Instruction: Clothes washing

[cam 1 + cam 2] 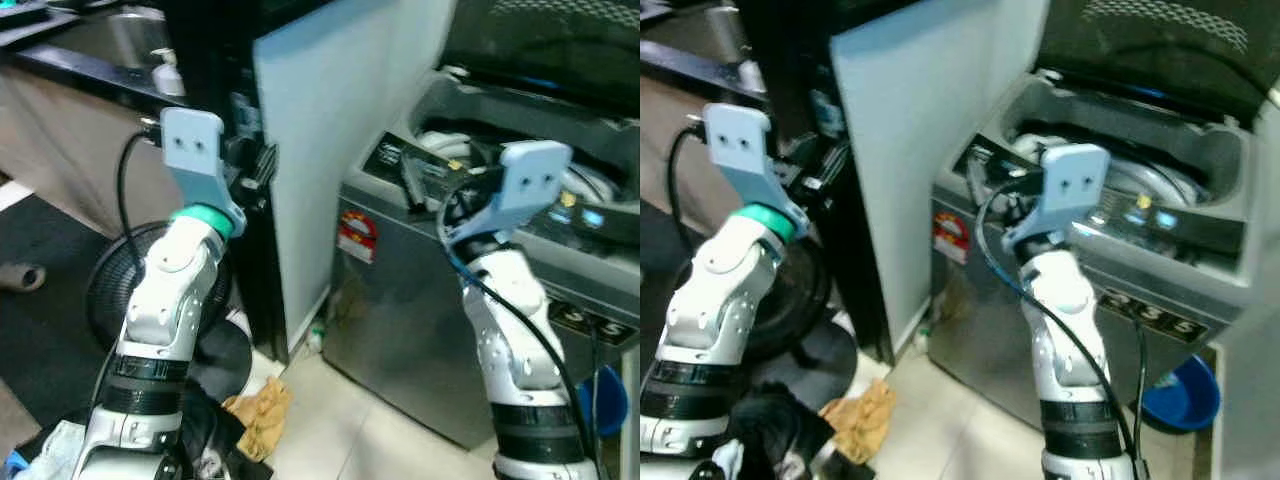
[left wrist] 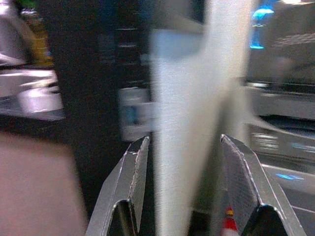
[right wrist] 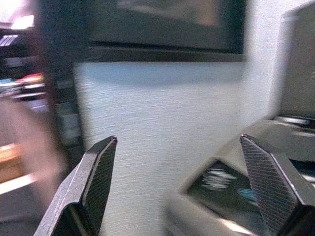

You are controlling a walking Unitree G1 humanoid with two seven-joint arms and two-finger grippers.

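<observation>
I stand before the open top-loading washing machine (image 1: pixel 1110 260), both arms raised. My left gripper (image 2: pixel 194 187) and right gripper (image 3: pixel 179 191) are spread wide, empty. Clothes (image 1: pixel 255 415) lie on the floor behind my arms; reaching blind risks knocking the white panel (image 1: pixel 330 150).

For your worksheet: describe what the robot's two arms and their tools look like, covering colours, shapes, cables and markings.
Both arms are silver with black bands near the base. The left arm has a green ring at the wrist; a black cable loops beside each arm. Each wrist carries a pale blue bracket with two small holes. The left tool and right tool each have two long black textured fingers.
</observation>
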